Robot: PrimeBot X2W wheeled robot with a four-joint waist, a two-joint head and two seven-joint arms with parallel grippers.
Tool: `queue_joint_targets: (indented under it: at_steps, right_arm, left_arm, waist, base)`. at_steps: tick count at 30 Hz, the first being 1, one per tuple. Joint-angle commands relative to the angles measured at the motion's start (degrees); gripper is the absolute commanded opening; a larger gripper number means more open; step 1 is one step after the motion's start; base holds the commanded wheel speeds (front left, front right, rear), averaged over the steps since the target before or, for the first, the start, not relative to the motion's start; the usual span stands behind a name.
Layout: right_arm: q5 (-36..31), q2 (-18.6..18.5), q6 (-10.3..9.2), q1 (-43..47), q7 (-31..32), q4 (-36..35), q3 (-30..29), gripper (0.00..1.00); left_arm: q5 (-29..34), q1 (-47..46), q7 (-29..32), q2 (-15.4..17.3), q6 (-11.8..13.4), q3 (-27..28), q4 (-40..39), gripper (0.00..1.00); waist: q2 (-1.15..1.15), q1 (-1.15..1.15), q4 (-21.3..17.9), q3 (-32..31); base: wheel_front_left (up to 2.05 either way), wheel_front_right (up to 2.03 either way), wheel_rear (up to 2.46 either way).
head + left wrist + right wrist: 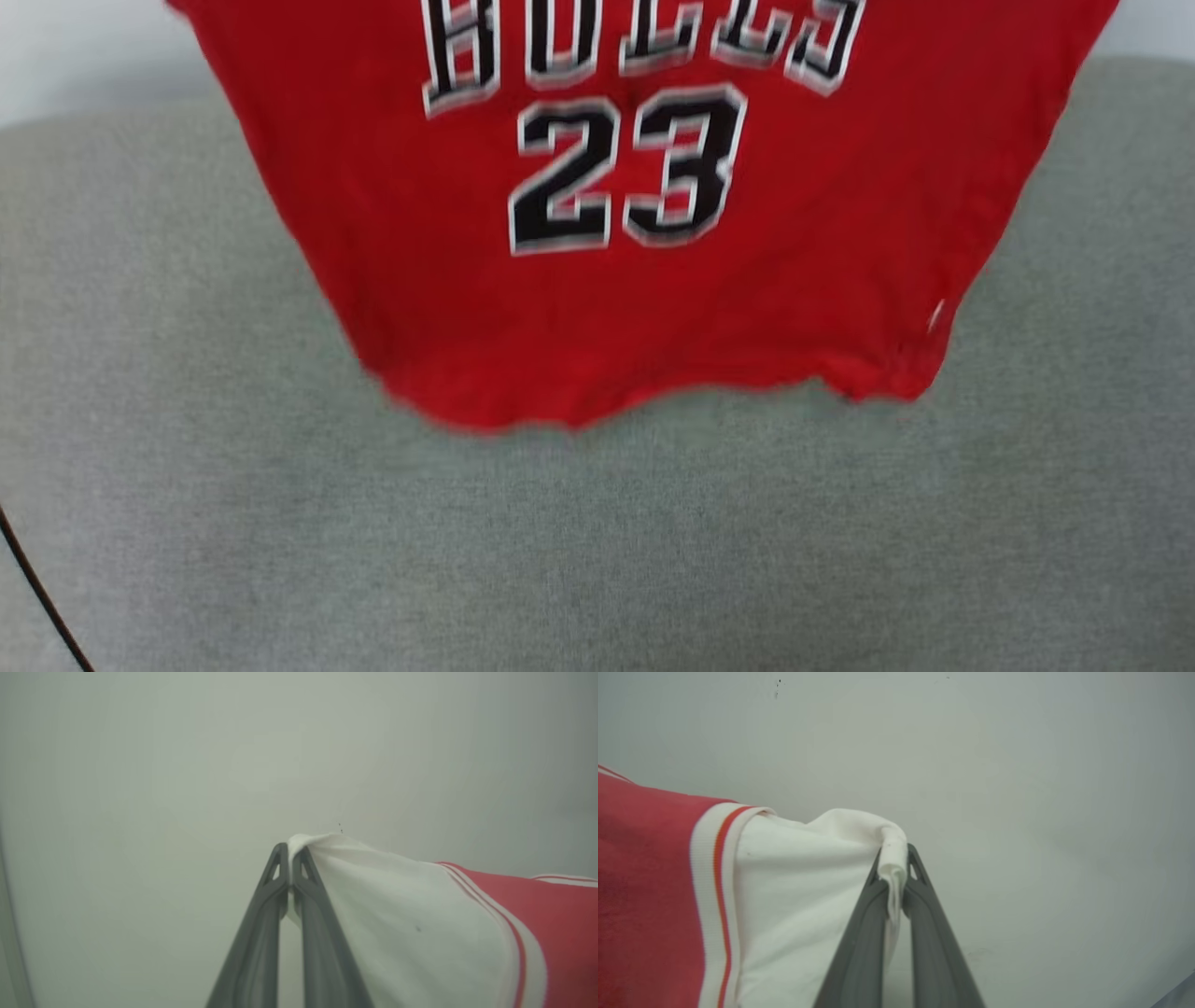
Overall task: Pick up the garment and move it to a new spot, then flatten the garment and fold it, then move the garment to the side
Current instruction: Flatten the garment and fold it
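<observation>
The garment (644,280), a red jersey with black "BULLS 23" lettering, hangs in front of me with its hem just above the grey surface. In the left wrist view my left gripper (289,851) is shut on the edge of one white sleeve (402,924), the red body trailing off to the right. My right gripper (896,858) is shut on a bunched fold of the other white sleeve (803,896), with the red body (644,896) at the left. The jersey's top lies beyond the head view's upper edge.
A grey cloth-covered surface (597,541) spreads below the jersey. A pale wall (1017,765) stands behind both grippers. A thin black cable (37,588) crosses the lower left corner of the head view.
</observation>
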Motion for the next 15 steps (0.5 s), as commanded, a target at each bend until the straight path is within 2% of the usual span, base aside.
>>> queue_joint_targets:
  at_steps: [1, 6, 15]
  right_arm:
    - [-0.68, 0.14, -0.04, -3.40, -1.43, 2.21, 0.56, 0.00]
    - [-2.54, -1.23, -0.05, -14.99, -6.18, 11.67, 2.84, 0.00]
    - [-6.07, 1.65, -0.05, -31.01, -14.28, 27.89, 4.31, 0.00]
  left_arm:
    - [-0.36, -3.64, -0.65, 0.41, -0.88, -0.63, 2.57, 0.00]
    - [-0.13, -17.70, -1.86, 1.38, -3.27, -4.10, 13.42, 0.00]
    - [2.25, -35.96, -7.67, -0.56, -5.12, -9.51, 29.36, 0.00]
  waist:
    - [0.00, 0.00, 0.27, 4.64]
    - [0.00, 0.00, 0.79, 11.85]
    - [0.00, 0.00, 2.06, 19.75]
  base:
    - [0.00, 0.00, 0.00]
    - [0.00, 0.00, 0.00]
    - [0.00, 0.00, 0.00]
